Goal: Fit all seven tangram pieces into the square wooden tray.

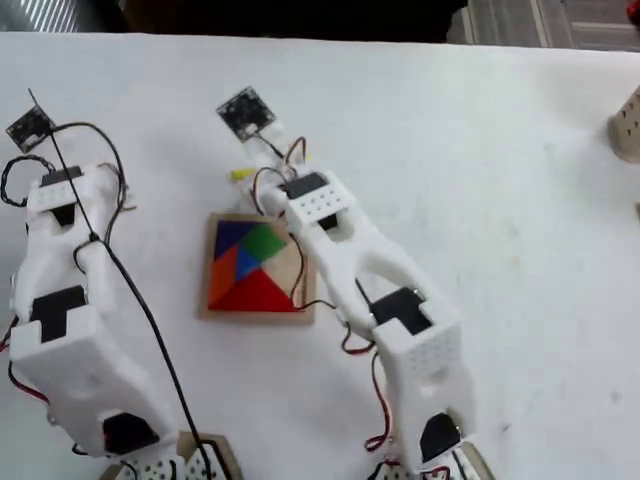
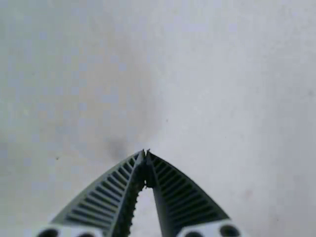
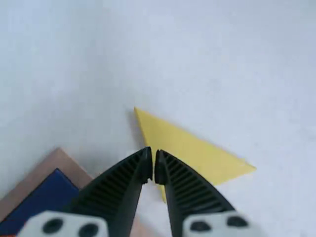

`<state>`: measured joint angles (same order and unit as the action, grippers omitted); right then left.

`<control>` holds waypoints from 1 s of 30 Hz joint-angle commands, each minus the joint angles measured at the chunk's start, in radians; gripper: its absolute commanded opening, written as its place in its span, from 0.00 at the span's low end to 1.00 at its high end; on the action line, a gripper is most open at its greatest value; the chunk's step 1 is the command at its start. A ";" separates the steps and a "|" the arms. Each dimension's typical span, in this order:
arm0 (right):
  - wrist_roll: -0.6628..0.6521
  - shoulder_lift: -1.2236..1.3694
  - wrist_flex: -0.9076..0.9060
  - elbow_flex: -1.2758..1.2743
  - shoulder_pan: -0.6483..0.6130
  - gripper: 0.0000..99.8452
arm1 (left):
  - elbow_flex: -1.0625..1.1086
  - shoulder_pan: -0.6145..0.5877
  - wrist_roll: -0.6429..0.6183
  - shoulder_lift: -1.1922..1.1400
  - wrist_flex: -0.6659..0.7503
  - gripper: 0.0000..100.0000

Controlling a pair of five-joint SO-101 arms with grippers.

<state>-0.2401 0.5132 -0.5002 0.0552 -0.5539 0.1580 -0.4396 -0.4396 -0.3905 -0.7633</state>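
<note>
Your right gripper (image 3: 152, 159) has its two fingers pressed together. The tips sit right over one edge of the yellow triangle (image 3: 197, 150). You cannot tell if they touch it. Your left gripper (image 2: 146, 155) is pressed together too, with nothing in it, above the bare white worktop (image 2: 222, 74).

From above, the square wooden tray (image 1: 240, 316) lies between your two arms, close beside the right one. In it are a red piece (image 1: 255, 292), an orange piece (image 1: 222, 270), a blue piece (image 1: 232, 238) and a green piece (image 1: 266, 240), packed side by side. The side of the tray next to the right arm shows bare wood. The yellow triangle lies flat on the worktop just past the tray's far edge, outside it. Far off on the right arm's side stands a pale block with small holes (image 1: 626, 128).
</note>
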 commanded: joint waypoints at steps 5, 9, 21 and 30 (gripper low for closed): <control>0.009 0.088 0.087 0.060 0.005 0.02 | -0.057 0.016 0.012 0.007 -0.003 0.02; 0.002 0.124 0.039 0.058 0.025 0.02 | -0.057 0.022 0.012 0.005 -0.003 0.02; 0.008 -0.045 -0.248 0.052 0.027 0.02 | -0.057 0.027 0.012 0.004 -0.003 0.02; 0.071 -0.104 -0.033 0.052 0.022 0.02 | -0.057 0.027 0.014 0.005 -0.003 0.02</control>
<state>-0.2401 0.4672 -0.6644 0.0997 -0.5401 0.1580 -0.4242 -0.4365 -0.3905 -0.7633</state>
